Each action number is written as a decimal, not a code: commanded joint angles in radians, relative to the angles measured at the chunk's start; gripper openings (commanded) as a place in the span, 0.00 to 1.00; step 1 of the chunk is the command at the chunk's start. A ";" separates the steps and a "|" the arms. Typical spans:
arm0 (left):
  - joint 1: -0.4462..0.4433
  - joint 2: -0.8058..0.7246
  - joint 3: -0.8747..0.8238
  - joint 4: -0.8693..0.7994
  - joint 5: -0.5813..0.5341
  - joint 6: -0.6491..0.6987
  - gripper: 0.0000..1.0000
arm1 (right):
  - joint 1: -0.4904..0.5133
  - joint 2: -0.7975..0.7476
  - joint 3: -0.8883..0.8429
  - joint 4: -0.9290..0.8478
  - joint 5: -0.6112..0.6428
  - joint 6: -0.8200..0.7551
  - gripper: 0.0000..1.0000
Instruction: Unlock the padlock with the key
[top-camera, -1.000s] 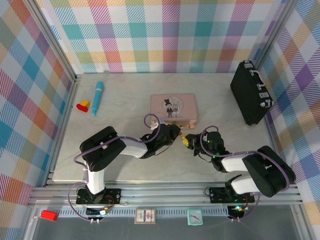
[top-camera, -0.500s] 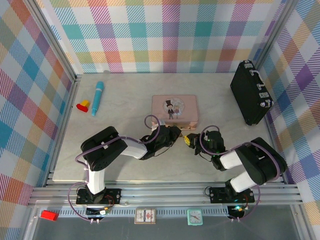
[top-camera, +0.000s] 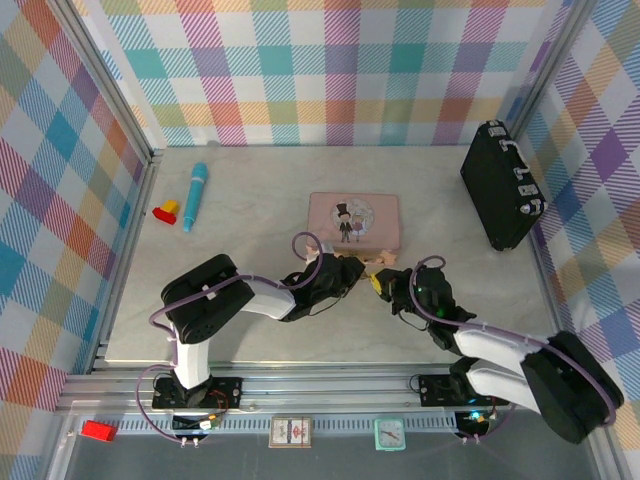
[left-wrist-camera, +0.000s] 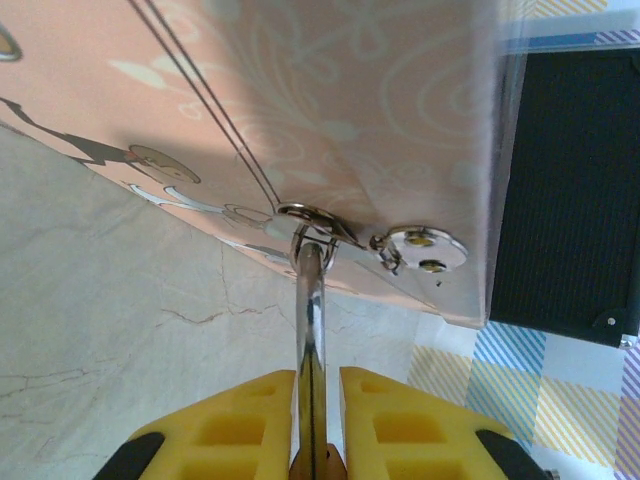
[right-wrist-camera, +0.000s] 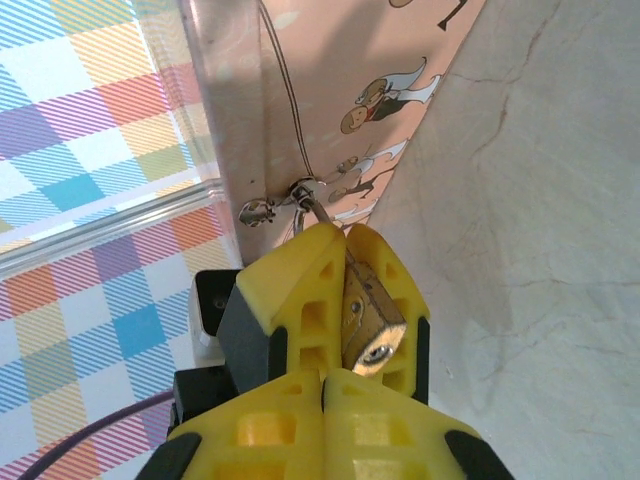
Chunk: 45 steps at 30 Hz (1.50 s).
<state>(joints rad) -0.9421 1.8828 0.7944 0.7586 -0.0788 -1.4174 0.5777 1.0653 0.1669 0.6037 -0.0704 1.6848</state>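
**Where the two arms meet, both grips are tight**

As I stand looking over the desk (top-camera: 250, 230), the two arms reach in from the near edge. Their tips come together just in front of the pink tin (top-camera: 354, 220), close to its near side. The right pincer (right-wrist-camera: 340, 238) is closed hard, most likely on the key. The padlock's little brass body sits wedged between the left pincer's yellow fingers, its round keyhole turned toward the right wrist. Just past those fingertips a small metal ring (right-wrist-camera: 300, 190) lies against the tin's side. A thin bit of metal runs from it down to the fingertips; that piece is the padlock's shackle. The left pincer (left-wrist-camera: 318, 375) is nearly closed, pinching the padlock, whose thin silvery shackle is seen edge-on. Its far end hooks into the ring, beside a small plate (left-wrist-camera: 425, 245) with two rivets. Off to the right a black case (top-camera: 500, 185) stands by the wall. At the far left a blue tube (top-camera: 194, 196) lies beside red and yellow blocks (top-camera: 165, 211), well apart from the arms.
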 joint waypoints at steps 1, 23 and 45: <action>-0.019 -0.062 0.020 0.052 0.011 0.023 0.00 | 0.009 -0.045 0.008 -0.186 0.060 -0.035 0.00; 0.045 -0.016 0.205 -0.614 0.099 0.312 0.03 | 0.022 -0.283 0.166 -0.649 0.100 -0.592 0.00; 0.014 -0.351 0.045 -0.670 -0.005 0.672 0.81 | 0.029 -0.310 0.211 -0.650 0.163 -0.809 0.00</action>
<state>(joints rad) -0.9218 1.5909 0.8654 0.1139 -0.0647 -0.8314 0.6025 0.7589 0.3634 -0.1120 0.0666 0.9215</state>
